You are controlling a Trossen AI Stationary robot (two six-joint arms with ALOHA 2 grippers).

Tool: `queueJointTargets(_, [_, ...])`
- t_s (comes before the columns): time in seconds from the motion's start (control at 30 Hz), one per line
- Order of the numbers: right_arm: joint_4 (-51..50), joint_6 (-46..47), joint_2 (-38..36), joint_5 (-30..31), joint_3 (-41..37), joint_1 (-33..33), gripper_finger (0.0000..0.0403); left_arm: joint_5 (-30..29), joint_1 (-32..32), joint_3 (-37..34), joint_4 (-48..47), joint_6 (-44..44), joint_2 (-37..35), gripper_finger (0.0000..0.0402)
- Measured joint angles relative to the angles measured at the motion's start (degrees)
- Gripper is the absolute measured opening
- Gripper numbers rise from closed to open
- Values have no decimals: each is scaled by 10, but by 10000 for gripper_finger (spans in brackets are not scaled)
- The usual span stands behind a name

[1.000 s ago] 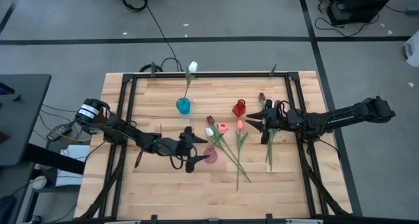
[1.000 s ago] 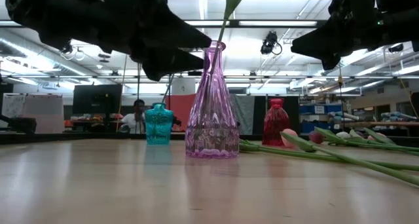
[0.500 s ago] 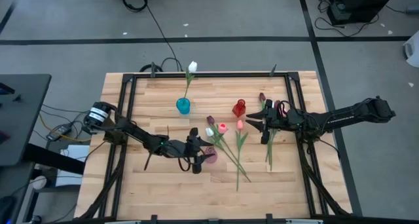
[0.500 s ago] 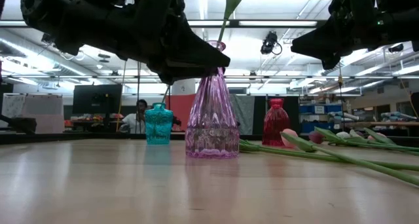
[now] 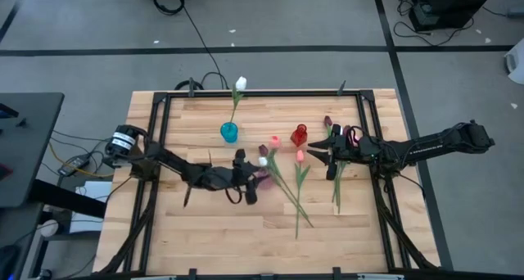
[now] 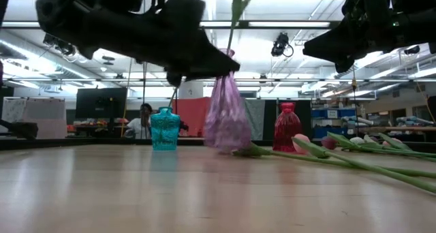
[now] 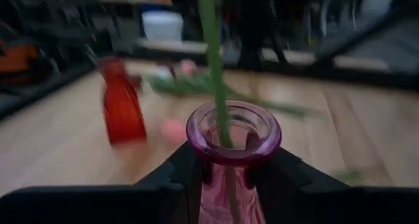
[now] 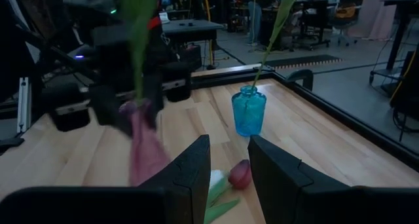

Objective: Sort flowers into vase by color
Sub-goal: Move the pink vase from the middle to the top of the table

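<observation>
Left gripper (image 7: 226, 175) is clamped on the neck of the pink vase (image 6: 227, 117), lifted off the table (image 5: 196, 231) near the red vase (image 5: 299, 136). Move it slowly and upright so the stem (image 7: 215, 67) stays in. Right gripper (image 8: 228, 168) hovers narrow, empty.

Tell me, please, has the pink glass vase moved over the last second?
Yes. The pink glass vase, clamped by the left gripper, has lifted off the table and tilted, while the teal vase stays put.

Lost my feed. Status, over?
Left gripper clamped on pink vase neck, lifted, tilted, stem inside. Right gripper hovers over loose flowers.
</observation>
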Motion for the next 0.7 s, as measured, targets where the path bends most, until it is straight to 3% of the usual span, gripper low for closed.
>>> queueJointTargets(0.17, [0, 0, 0, 0, 0, 0, 118, 2, 40, 15, 54, 17, -1, 124])
queueJointTargets(0.4, [1, -2, 0, 0, 0, 0, 118, 5, 131, 68, -17, 22, 5, 127])
queueJointTargets(0.7, [1, -2, 0, 0, 0, 0, 118, 68, 218, 110, -28, 19, 33, 130])
